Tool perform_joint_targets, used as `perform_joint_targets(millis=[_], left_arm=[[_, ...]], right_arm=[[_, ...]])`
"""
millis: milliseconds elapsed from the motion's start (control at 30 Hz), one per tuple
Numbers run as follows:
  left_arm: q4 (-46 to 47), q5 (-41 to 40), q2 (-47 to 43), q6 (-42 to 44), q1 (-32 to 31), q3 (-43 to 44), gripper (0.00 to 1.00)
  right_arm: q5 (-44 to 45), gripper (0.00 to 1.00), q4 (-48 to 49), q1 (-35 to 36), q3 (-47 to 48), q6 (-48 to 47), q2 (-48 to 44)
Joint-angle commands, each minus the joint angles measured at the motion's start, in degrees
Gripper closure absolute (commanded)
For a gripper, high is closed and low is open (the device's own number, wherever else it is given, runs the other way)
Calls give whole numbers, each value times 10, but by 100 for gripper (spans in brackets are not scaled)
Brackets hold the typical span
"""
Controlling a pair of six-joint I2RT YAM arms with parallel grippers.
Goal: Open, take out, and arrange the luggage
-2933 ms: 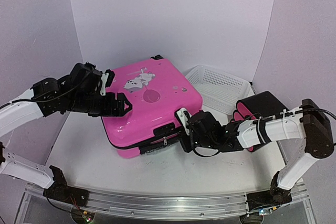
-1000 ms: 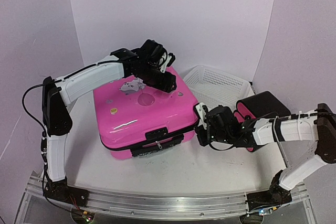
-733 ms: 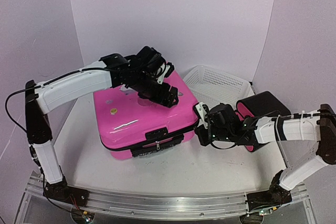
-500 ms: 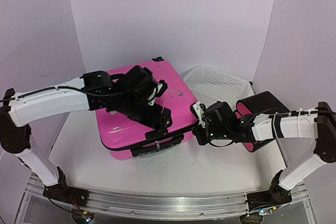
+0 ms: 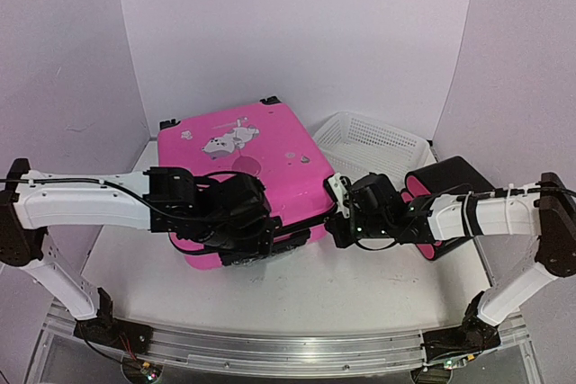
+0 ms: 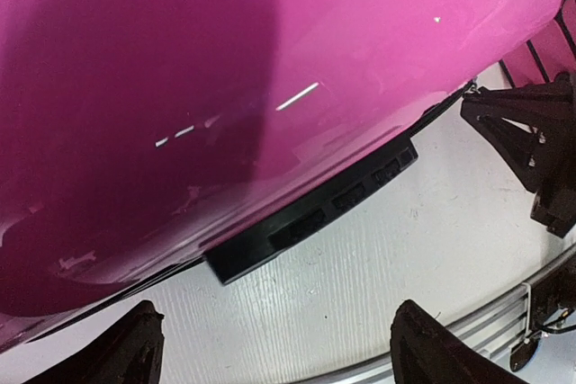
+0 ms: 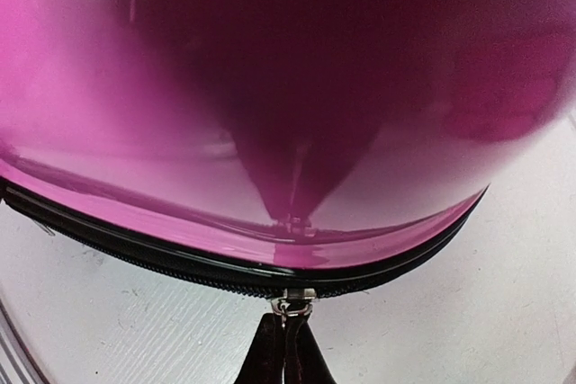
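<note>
The bright-pink luggage (image 5: 247, 164) lies flat mid-table with its cartoon print up. Its shell fills the left wrist view (image 6: 225, 69) and the right wrist view (image 7: 270, 87). My left gripper (image 5: 261, 245) is low at the case's front edge. In its wrist view the gripper (image 6: 283, 348) is open and empty over the table, just in front of the black handle (image 6: 310, 222). My right gripper (image 5: 335, 227) is at the case's right front corner. In its wrist view the gripper (image 7: 288, 343) is shut on the zipper pull (image 7: 292, 305) on the black zip trim (image 7: 135, 249).
A white mesh basket (image 5: 373, 146) stands at the back right. A stack of black cases with pink ends (image 5: 445, 186) sits behind my right arm. Purple walls close in the back and sides. A metal rail (image 5: 288, 348) runs along the near edge.
My left arm has swung from over the lid down to the case's front edge. My right gripper has stayed at the right front corner, shifting slightly right.
</note>
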Motion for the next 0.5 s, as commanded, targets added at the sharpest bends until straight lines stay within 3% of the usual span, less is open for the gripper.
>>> perform_joint_targets(millis=[0, 167, 300, 467], left_arm=[[25, -59, 30, -26, -4, 46, 14], [81, -51, 44, -28, 8, 30, 13], [70, -53, 47, -21, 34, 26, 16], [41, -75, 10, -44, 73, -43, 24]], right_arm=[[-43, 100, 13, 14, 22, 15, 5], [-34, 100, 24, 48, 40, 9, 25], [-8, 100, 27, 54, 49, 13, 35], [64, 100, -8, 55, 29, 13, 8]])
